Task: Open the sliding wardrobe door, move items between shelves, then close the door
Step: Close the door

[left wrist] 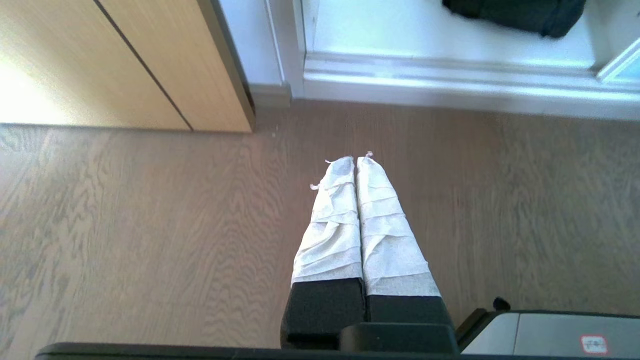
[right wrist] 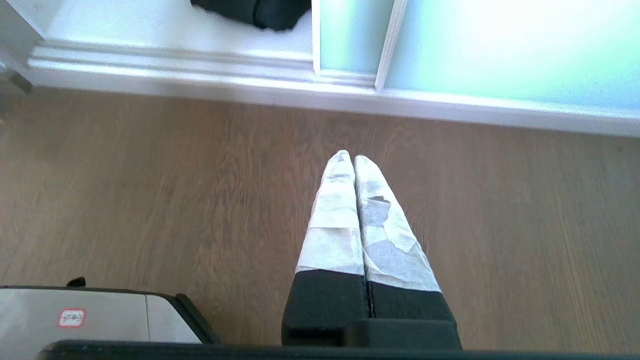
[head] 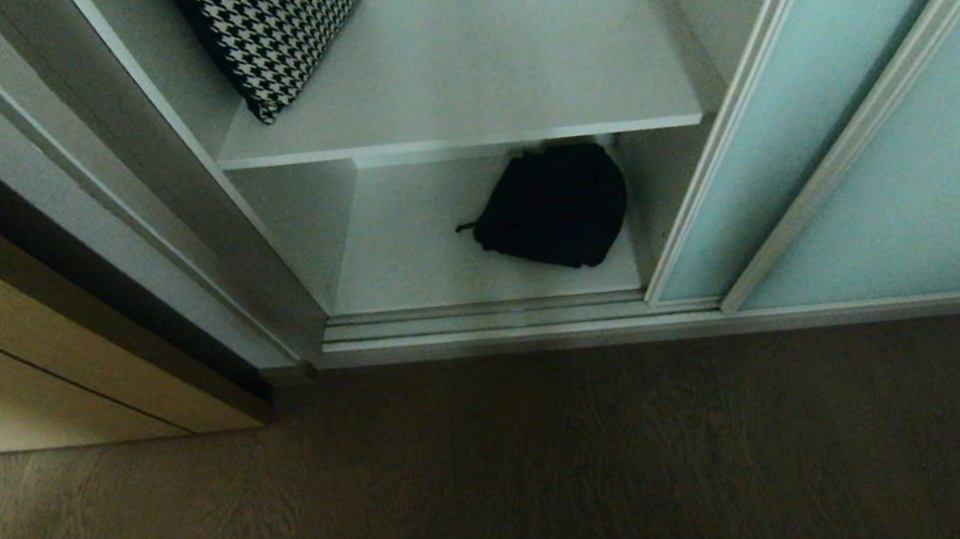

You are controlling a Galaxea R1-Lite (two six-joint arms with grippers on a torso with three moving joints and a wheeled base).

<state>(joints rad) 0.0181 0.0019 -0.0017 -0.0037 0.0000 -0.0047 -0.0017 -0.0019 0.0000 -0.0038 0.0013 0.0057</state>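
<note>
The black bag (head: 552,205) lies on the lowest shelf (head: 407,260) of the open wardrobe, toward that compartment's right side, close to the right inner wall and partly tucked under the front edge of the upper shelf (head: 458,73). Its long axis runs roughly left to right across the shelf, slightly slanted, and a thin strap sticks out from its left end. It is soft, lumpy, matte black and rounded, much smaller than the board beneath it. The sliding wardrobe door (head: 796,107), frosted pale blue-green glass in a silver frame, stands pushed to the right, overlapping a second glass panel (head: 956,161). A houndstooth cushion (head: 272,31) leans at the upper shelf's left end. Both arms hang low over the wooden floor (head: 504,484): the left gripper (left wrist: 355,160) and the right gripper (right wrist: 348,156) each have their taped fingers pressed together, holding nothing.
</note>
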